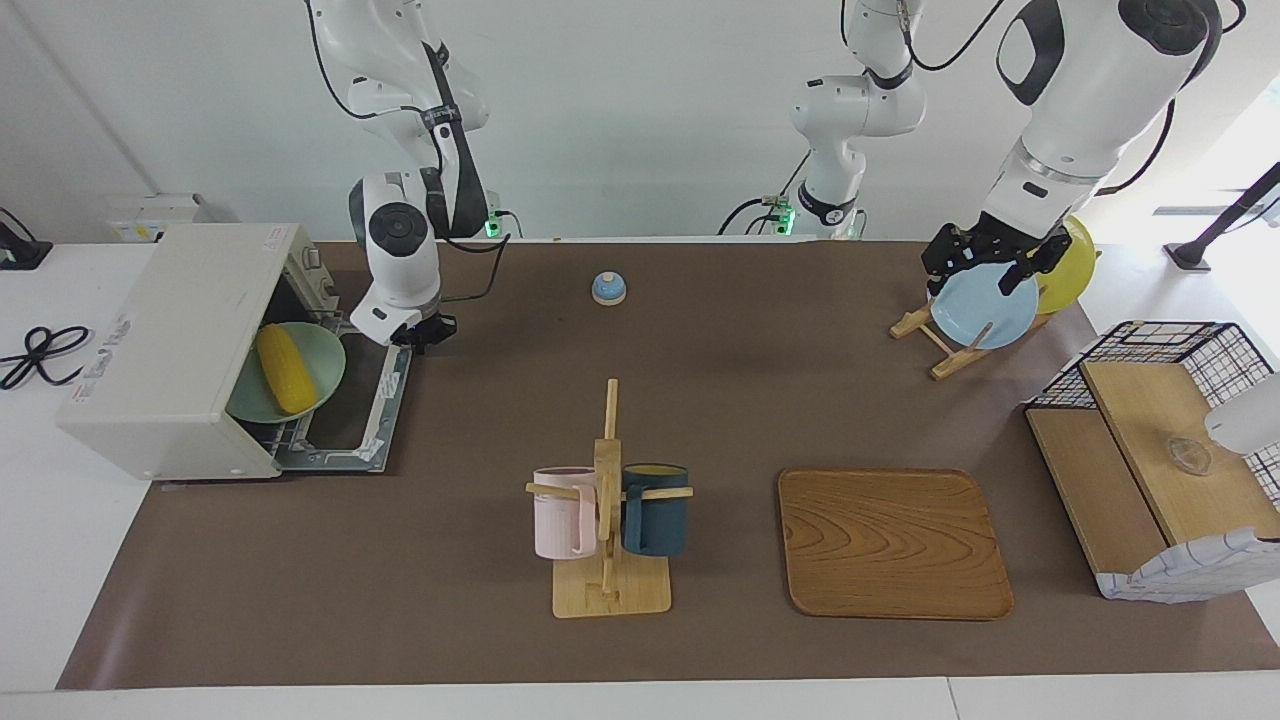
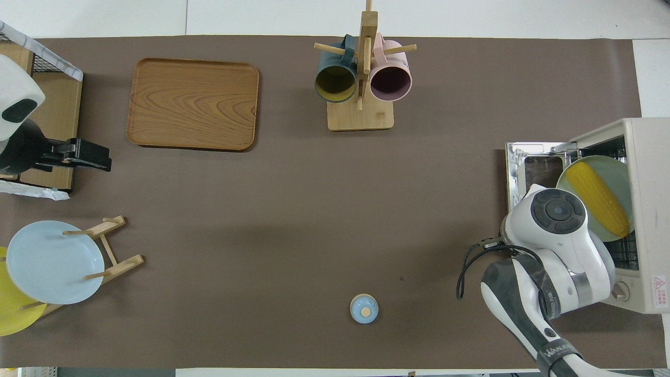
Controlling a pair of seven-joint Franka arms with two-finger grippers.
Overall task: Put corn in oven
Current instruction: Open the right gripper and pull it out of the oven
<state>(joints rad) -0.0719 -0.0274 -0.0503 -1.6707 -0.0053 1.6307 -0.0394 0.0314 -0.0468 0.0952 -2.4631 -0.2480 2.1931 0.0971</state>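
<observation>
The corn [image 1: 283, 368] [image 2: 596, 199] lies on a pale green plate [image 1: 328, 362] [image 2: 613, 168] that rests on the wire rack inside the oven [image 1: 170, 330] [image 2: 649, 209]. The plate's rim sticks out past the opening. The oven door [image 1: 350, 405] is dropped flat on the table. My right gripper [image 1: 424, 336] is shut and empty, low beside the door's corner nearer the robots. In the overhead view its own wrist [image 2: 557, 209] hides it. My left gripper [image 1: 985, 265] [image 2: 97, 157] waits open and empty high up by the basket shelf.
A wooden mug rack [image 1: 608, 500] with a pink and a dark blue mug stands mid-table, with a wooden tray [image 1: 890, 540] beside it. A small blue bell [image 1: 608, 288] sits near the robots. A plate rack holds a blue plate [image 1: 985, 305] and a yellow plate [image 1: 1072, 262]. A wire-and-wood basket shelf [image 1: 1160, 460] stands at the left arm's end.
</observation>
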